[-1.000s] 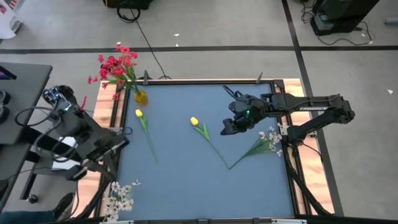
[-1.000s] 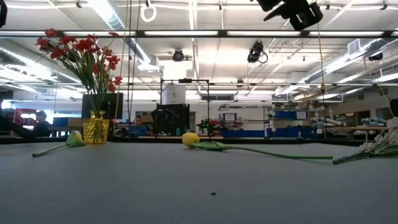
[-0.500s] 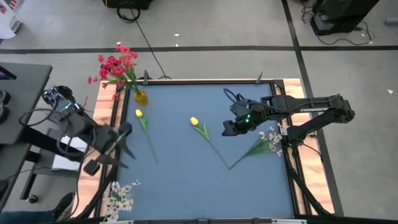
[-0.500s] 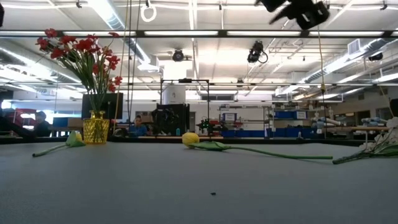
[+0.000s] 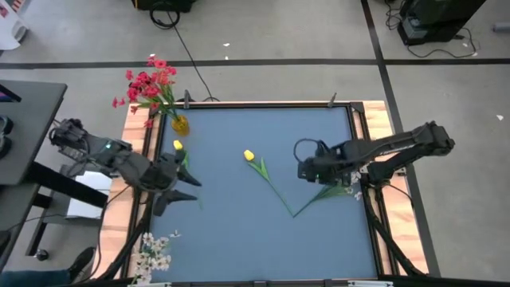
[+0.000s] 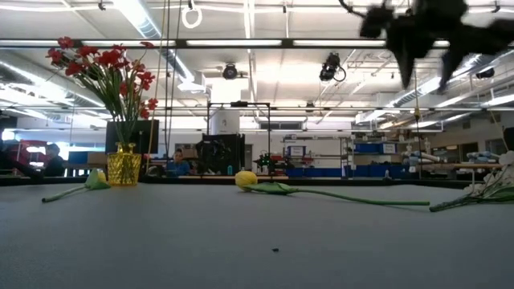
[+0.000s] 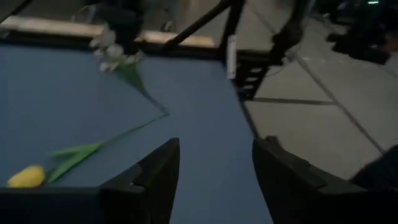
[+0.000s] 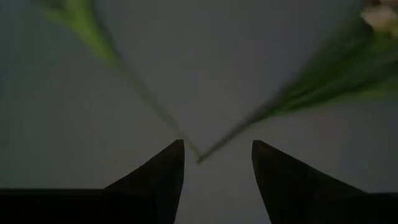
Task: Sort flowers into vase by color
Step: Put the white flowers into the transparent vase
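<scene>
Right gripper (image 5: 306, 170) hovering fingers apart above thin green stems of white spray (image 5: 344, 180) and yellow tulip (image 5: 249, 155) on blue mat (image 5: 239, 231); left gripper (image 5: 182, 191) spread too.

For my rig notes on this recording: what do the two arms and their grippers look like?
Both arms are dark, jointed and slim. The right arm carries pale lettering along its forearm and a black cable looping by its wrist. The left arm shows a small lit spot near its wrist. The left gripper and right gripper each end in two dark, tapered fingers.
</scene>
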Robot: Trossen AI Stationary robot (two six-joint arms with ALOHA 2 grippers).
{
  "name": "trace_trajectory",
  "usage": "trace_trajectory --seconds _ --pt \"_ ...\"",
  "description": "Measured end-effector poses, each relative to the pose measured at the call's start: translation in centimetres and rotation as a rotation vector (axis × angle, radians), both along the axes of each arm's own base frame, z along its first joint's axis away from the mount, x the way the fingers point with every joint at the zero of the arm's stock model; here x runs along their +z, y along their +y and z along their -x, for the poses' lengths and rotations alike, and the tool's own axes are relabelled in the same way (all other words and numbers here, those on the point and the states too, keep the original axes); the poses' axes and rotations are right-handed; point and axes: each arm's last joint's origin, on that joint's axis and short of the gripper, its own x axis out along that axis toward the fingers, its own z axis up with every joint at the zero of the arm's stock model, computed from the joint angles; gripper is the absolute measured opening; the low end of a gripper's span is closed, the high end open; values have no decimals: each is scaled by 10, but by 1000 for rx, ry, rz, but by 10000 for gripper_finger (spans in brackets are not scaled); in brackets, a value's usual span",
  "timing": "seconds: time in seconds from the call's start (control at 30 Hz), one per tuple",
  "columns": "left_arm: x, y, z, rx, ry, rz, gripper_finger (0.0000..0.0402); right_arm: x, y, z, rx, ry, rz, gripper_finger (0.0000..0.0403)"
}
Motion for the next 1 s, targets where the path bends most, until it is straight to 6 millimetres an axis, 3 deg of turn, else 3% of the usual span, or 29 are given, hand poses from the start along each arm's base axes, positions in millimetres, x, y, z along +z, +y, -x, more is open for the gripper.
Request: trace_trajectory --seconds 0.23,0.47,1.0 --pt "-5 11 -2 70 13 8 208 -61 12 25 -279 195 -33 197" --pt "-7 21 -5 136 38 -3 208 -99 7 29 -332 154 -104 197" --pt "-11 27 -5 170 77 -21 208 -138 -13 50 -424 227 -162 183"
